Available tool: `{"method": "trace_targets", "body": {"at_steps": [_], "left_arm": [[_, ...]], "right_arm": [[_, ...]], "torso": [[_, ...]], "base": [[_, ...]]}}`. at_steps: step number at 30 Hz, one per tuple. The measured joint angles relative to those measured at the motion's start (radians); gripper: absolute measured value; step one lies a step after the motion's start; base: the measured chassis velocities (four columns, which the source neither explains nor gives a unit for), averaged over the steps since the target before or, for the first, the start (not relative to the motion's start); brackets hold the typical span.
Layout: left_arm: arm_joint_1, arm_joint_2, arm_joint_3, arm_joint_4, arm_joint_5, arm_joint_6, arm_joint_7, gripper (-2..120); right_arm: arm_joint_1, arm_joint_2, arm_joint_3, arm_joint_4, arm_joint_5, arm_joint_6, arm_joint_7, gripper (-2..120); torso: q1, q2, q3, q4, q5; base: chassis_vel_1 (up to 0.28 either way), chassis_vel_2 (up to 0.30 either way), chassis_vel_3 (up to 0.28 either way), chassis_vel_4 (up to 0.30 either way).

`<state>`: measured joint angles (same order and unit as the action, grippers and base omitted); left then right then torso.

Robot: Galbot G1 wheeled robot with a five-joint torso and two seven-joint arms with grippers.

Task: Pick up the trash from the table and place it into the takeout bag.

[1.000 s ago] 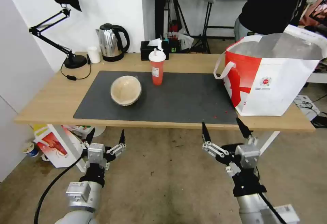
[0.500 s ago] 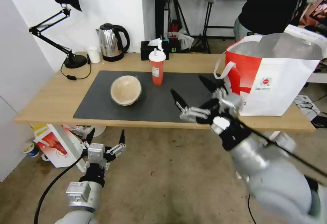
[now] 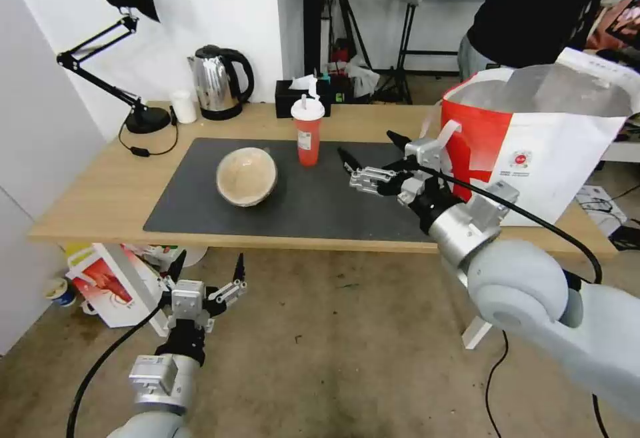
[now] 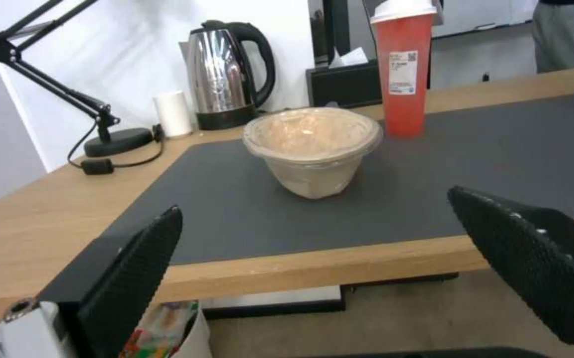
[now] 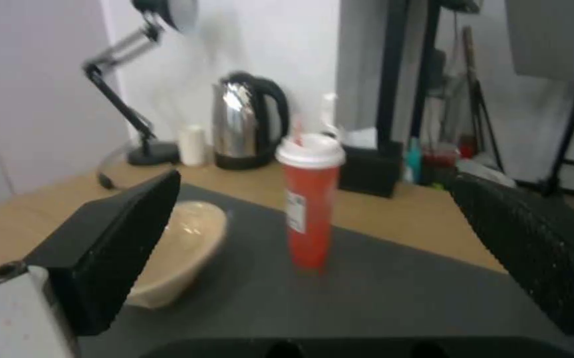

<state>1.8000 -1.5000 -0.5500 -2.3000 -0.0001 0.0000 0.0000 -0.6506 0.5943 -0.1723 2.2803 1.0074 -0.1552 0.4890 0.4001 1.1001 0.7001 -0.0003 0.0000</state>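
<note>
Red cup (image 3: 307, 133) upright on mat, right tool (image 3: 371, 151) near, spread.

At the frame's centre the right gripper (image 3: 375, 154) hangs over the dark mat (image 3: 320, 215) on the bench (image 3: 100, 198), fingers (image 3: 349, 158) spread apart, pointing toward the red cup (image 3: 307, 133) — well short of it. Left of the cup lies the tan bowl (image 3: 246, 176), tilted. The takeout bag (image 3: 533, 151) stands at right. The left gripper (image 3: 206, 271) waits lower left, below the bench edge, likewise spread.
</note>
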Motion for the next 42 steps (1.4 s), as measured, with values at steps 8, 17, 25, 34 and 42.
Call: {"method": "trace_targets", "body": {"at_steps": [8,17,25,34,42], "left_arm": [[0.000,0.000,0.000,0.000,0.000,0.000,0.000,100],[0.000,0.000,0.000,0.000,0.000,0.000,0.000,100],[0.000,0.000,0.000,0.000,0.000,0.000,0.000,100],[0.000,0.000,0.000,0.000,0.000,0.000,0.000,100],[0.000,0.000,0.000,0.000,0.000,0.000,0.000,100]], "right_arm": [[0.155,0.024,-0.018,-0.053,0.173,-0.191,0.013,100],[0.273,0.047,-0.065,-0.098,0.302,-0.289,-0.002,100],[0.301,0.051,-0.073,-0.113,0.333,-0.326,-0.002,100],[0.365,0.116,-0.105,-0.232,0.366,-0.339,-0.001,100],[0.416,0.188,-0.140,-0.346,0.361,-0.337,-0.007,100]], "torso": [[0.000,0.000,0.000,0.0003,0.0000],[0.000,0.000,0.000,0.0003,0.0000],[0.000,0.000,0.000,0.0002,0.0000],[0.000,0.000,0.000,0.0004,-0.0001],[0.000,0.000,0.000,0.0003,-0.0001]], "base": [[0.000,0.000,0.000,0.000],[0.000,0.000,0.000,0.000],[0.000,0.000,0.000,0.000],[0.000,0.000,0.000,0.000],[0.000,0.000,0.000,0.000]]}}
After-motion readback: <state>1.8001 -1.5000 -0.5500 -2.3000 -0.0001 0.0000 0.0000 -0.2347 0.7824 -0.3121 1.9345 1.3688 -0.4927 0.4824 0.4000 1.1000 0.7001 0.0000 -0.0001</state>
